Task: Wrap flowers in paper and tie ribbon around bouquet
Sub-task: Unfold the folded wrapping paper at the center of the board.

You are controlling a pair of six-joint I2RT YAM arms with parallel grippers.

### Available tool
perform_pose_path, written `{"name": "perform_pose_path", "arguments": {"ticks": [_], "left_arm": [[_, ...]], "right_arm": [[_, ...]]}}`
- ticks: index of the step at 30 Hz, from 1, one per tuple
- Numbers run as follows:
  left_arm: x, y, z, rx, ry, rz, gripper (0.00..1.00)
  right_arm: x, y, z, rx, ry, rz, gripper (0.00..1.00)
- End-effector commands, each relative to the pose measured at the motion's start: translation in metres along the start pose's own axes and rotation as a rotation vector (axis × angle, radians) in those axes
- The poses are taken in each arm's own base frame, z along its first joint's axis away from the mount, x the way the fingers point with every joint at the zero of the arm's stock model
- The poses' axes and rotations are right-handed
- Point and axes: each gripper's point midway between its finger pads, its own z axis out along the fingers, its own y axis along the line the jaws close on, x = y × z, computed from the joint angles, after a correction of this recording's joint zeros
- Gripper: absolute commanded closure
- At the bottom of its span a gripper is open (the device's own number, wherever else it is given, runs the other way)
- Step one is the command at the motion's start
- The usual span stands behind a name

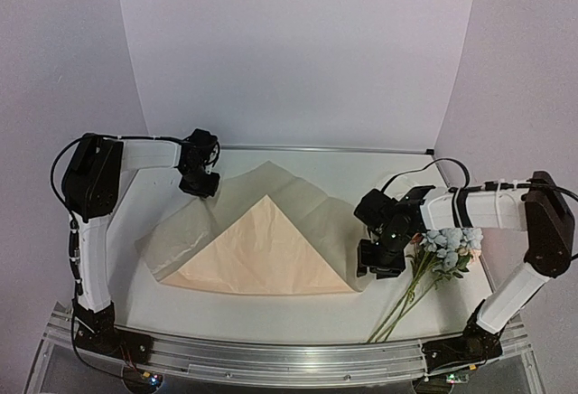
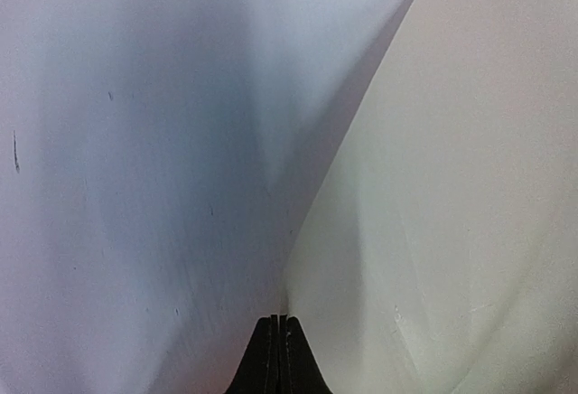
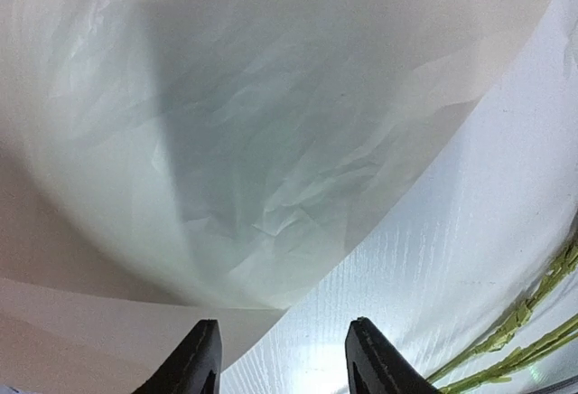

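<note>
Flowers (image 1: pixel 442 251): lower right of the top view, lying on the white table (image 1: pixel 271 317), stems pointing to the near edge, heads beside the right arm. Right gripper (image 3: pixel 282 358): just left of the flowers, at the right edge of the pale grey-green sheet (image 1: pixel 181 231); fingers parted, nothing between them. Paper (image 1: pixel 262 254): tan triangle at centre, lying on the grey-green sheet. Left gripper (image 2: pixel 278 358): upper left, at the sheet's far-left edge; fingers pressed together, and whether they pinch the sheet's edge cannot be told.
</note>
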Motion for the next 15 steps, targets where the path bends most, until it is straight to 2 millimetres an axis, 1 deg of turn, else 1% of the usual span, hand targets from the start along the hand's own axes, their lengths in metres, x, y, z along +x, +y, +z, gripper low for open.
{"name": "perform_pose_path", "arguments": {"ticks": [1, 3, 5, 7, 8, 10, 12, 13, 15], "left_arm": [[-0.039, 0.005, -0.007, -0.007, -0.101, -0.015, 1.0], [-0.043, 0.004, -0.004, -0.002, -0.109, -0.016, 1.0], [-0.045, 0.003, -0.003, 0.005, -0.124, -0.011, 1.0], [-0.047, 0.003, -0.003, 0.003, -0.139, -0.008, 1.0], [-0.048, 0.003, -0.003, 0.006, -0.147, -0.008, 1.0], [-0.049, 0.002, -0.003, 0.011, -0.159, -0.008, 1.0], [-0.051, 0.0, -0.004, 0.018, -0.167, -0.006, 1.0], [-0.052, 0.0, -0.004, 0.018, -0.168, -0.005, 1.0], [-0.055, 0.0, -0.007, 0.021, -0.175, -0.002, 1.0]], "right_arm": [[0.004, 0.008, -0.016, -0.029, 0.002, -0.062, 0.45], [-0.003, 0.019, -0.02, -0.046, -0.001, -0.11, 0.41], [-0.017, 0.036, -0.027, -0.077, -0.024, -0.177, 0.36], [-0.039, 0.063, -0.033, -0.147, -0.035, -0.221, 0.32], [-0.052, 0.08, -0.036, -0.203, -0.044, -0.23, 0.29], [-0.073, 0.107, -0.038, -0.291, -0.057, -0.241, 0.21], [-0.089, 0.126, -0.032, -0.352, -0.022, -0.225, 0.15], [-0.093, 0.129, -0.022, -0.365, 0.009, -0.21, 0.12], [-0.108, 0.132, -0.012, -0.394, 0.028, -0.171, 0.05]]}}
